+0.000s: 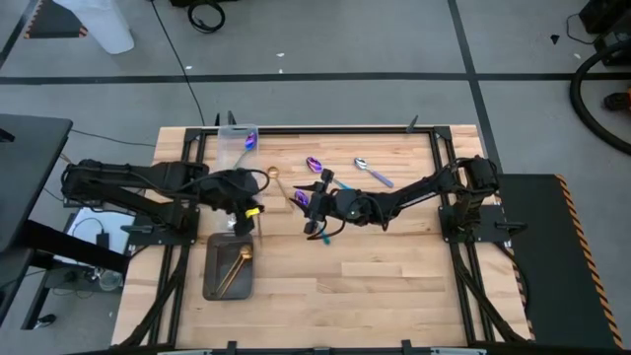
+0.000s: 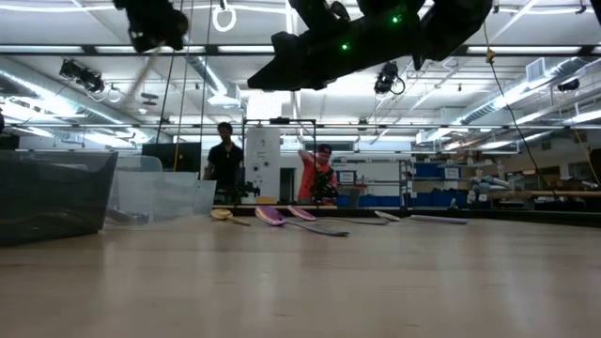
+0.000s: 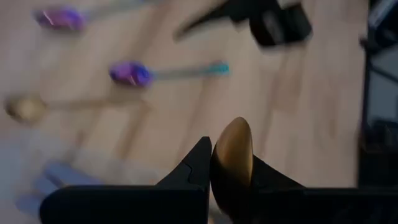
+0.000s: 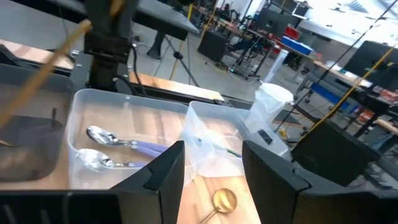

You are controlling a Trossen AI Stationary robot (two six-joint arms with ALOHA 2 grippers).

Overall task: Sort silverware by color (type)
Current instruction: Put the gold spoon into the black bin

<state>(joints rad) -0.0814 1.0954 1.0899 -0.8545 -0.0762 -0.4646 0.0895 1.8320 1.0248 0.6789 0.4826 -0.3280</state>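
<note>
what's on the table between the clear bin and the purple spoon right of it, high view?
One gold spoon lies on the wood between the clear bin and the purple spoon; the high view shows it, slightly nearer than both.

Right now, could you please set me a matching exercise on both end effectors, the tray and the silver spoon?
1 left end effector
2 right end effector
3 tray
4 silver spoon

A open
B on the table
C shut on a gold spoon
D holds another gold spoon

Pairs: 1-C, 2-A, 3-D, 4-B
</note>
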